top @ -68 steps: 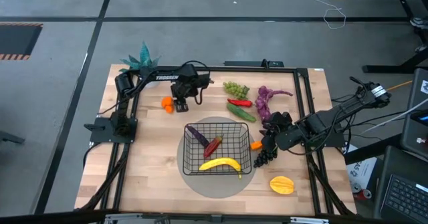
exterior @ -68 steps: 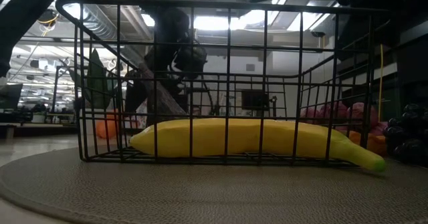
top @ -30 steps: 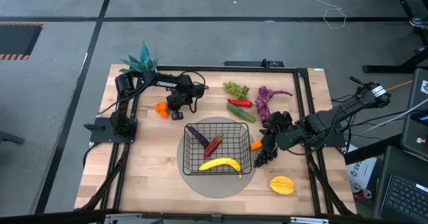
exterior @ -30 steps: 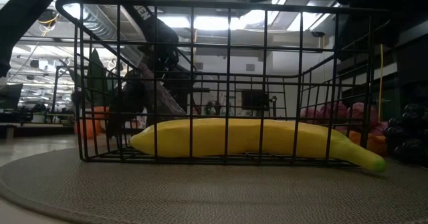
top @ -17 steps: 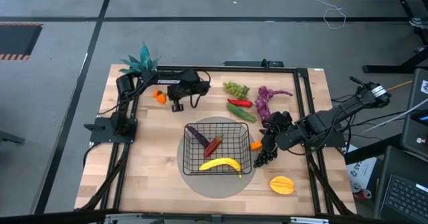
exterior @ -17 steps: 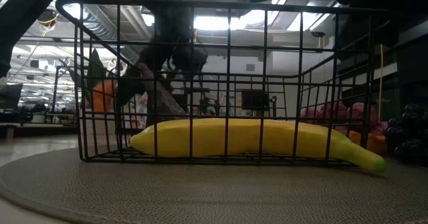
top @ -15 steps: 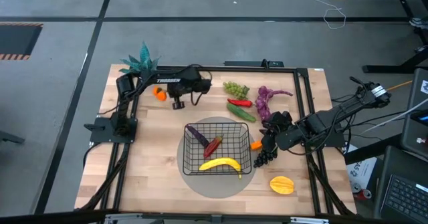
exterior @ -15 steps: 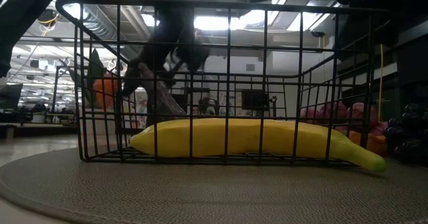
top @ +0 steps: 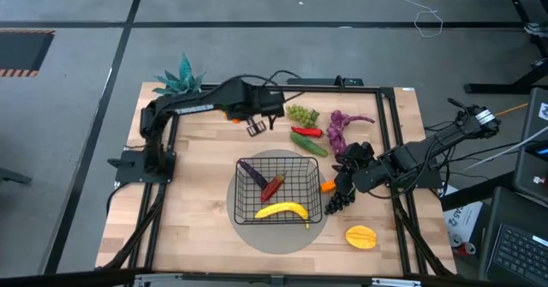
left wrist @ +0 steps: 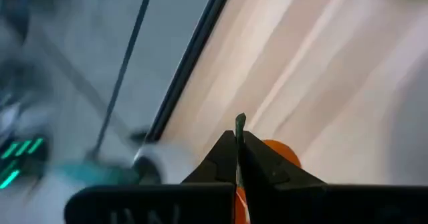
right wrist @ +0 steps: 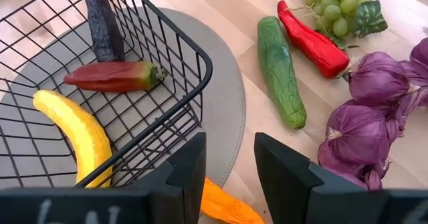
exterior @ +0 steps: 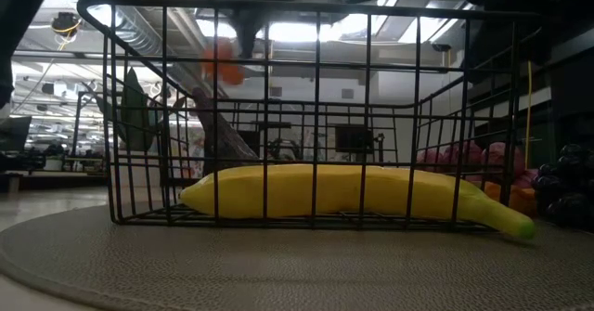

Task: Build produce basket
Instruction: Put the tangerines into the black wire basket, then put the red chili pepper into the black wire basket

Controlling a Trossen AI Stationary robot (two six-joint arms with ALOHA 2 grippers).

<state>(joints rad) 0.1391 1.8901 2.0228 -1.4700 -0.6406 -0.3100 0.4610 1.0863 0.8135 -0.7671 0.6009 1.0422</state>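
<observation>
L gripper (top: 254,128) | clamped on orange (left wrist: 281,150) | above table, behind basket (top: 278,188)

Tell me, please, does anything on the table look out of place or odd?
Nothing looks spilled or damaged. One small thing: the banana pokes its tip out through the side of the basket. The left gripper carries an orange in the air; the right gripper waits beside the basket.

Left wrist view all smeared, only a bit of the orange (left wrist: 281,152) peeking past dark fingers (left wrist: 224,158). Orange carrot (right wrist: 227,204) mostly hidden under the right gripper (right wrist: 229,158). Banana (right wrist: 75,134) cut off by that gripper. Dark grapes (exterior: 568,195) cut by the edge.
</observation>
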